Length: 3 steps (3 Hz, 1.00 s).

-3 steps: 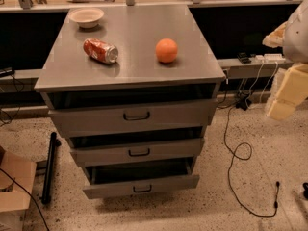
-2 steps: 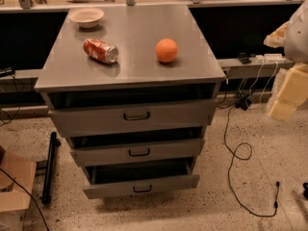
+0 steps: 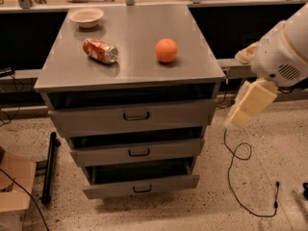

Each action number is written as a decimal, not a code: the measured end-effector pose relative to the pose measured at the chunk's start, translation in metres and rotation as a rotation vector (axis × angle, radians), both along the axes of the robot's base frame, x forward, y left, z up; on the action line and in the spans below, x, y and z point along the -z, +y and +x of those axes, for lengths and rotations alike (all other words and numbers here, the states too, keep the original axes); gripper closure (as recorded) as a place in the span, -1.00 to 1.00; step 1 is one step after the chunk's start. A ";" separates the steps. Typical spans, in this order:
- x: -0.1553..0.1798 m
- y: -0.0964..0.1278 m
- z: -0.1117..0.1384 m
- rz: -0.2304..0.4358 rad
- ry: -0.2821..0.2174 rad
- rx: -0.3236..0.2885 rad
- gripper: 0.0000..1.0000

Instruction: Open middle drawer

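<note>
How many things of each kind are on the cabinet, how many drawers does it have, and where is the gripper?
On the cabinet:
1 bowl
1 can
1 orange
In its front:
3 drawers: top drawer, middle drawer, bottom drawer
Beside it:
1 gripper, in the air to the right of the cabinet, not touching it
Total: 7

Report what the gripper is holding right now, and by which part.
Nothing shows in its grasp. The gripper hangs in the air to the right of the cabinet, clear of the middle drawer and its black handle.
</note>
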<state>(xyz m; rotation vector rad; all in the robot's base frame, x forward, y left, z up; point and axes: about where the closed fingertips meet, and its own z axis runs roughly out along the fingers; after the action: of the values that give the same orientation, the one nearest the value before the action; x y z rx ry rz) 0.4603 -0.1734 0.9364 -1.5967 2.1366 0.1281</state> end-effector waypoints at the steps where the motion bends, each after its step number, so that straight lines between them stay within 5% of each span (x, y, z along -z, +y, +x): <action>1: 0.020 0.019 0.011 0.107 -0.029 -0.004 -1.00; 2: 0.056 0.039 0.029 0.243 -0.038 -0.032 -1.00; 3: 0.058 0.043 0.033 0.262 -0.045 -0.040 -1.00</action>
<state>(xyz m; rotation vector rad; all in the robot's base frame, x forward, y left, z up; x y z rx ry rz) 0.4932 -0.1305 0.8782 -1.4750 1.9630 0.3662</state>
